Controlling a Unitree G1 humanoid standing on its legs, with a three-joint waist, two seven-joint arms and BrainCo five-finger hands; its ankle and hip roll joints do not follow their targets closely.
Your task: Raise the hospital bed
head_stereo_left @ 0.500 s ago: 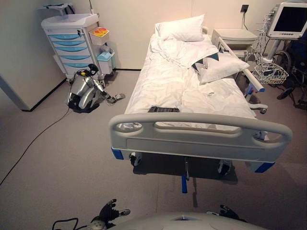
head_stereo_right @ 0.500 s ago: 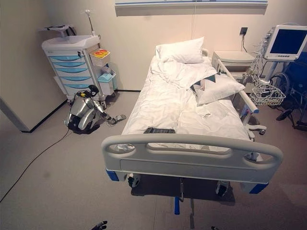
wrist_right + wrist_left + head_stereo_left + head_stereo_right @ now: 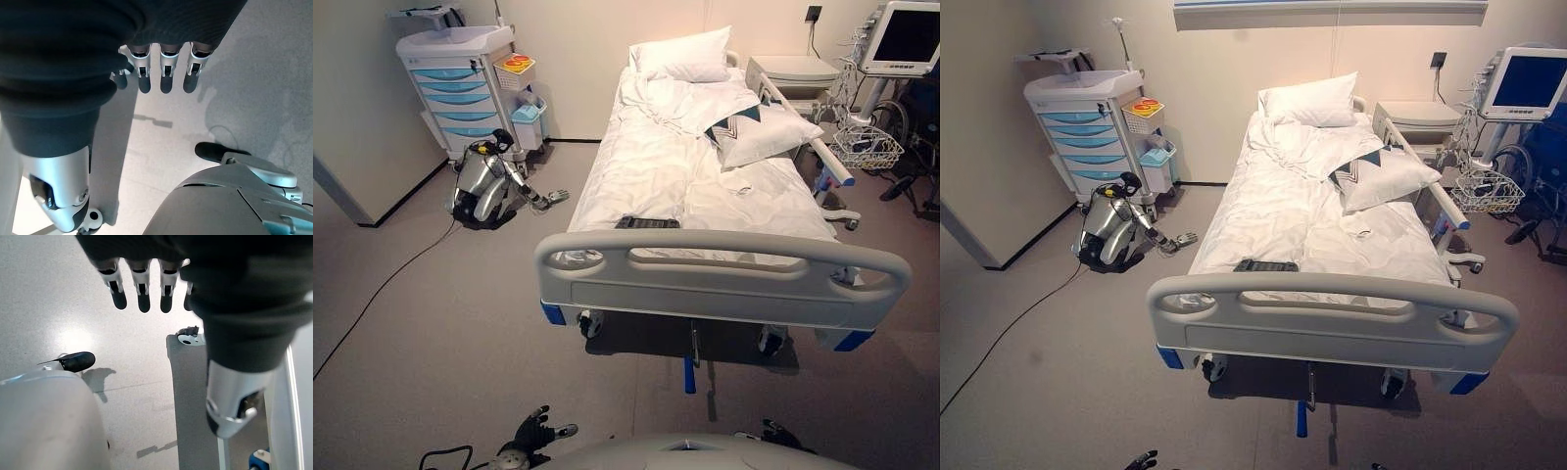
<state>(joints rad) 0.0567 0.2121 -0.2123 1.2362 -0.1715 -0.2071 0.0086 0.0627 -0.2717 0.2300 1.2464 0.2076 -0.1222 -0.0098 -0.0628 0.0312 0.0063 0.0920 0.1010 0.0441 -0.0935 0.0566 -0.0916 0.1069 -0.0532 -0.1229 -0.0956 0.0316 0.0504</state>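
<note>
- Bed (image 3: 705,186): positioned ahead, footboard (image 3: 720,279) nearest, a crank (image 3: 688,372) seen beneath it.
- Left robot hand (image 3: 142,281): held low over the floor, fingers straight, nothing grasped.
- Right robot hand (image 3: 164,63): likewise released, clear of the bed.

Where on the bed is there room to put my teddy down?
The white sheet between the striped pillow and the bed's left edge is bare. Near the footboard a dark flat thing takes some room. The head end is crowded with a pillow and rumpled bedding.

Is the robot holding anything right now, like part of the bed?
No. The left hand and right hand hang open over the floor, short of the bed.
</note>
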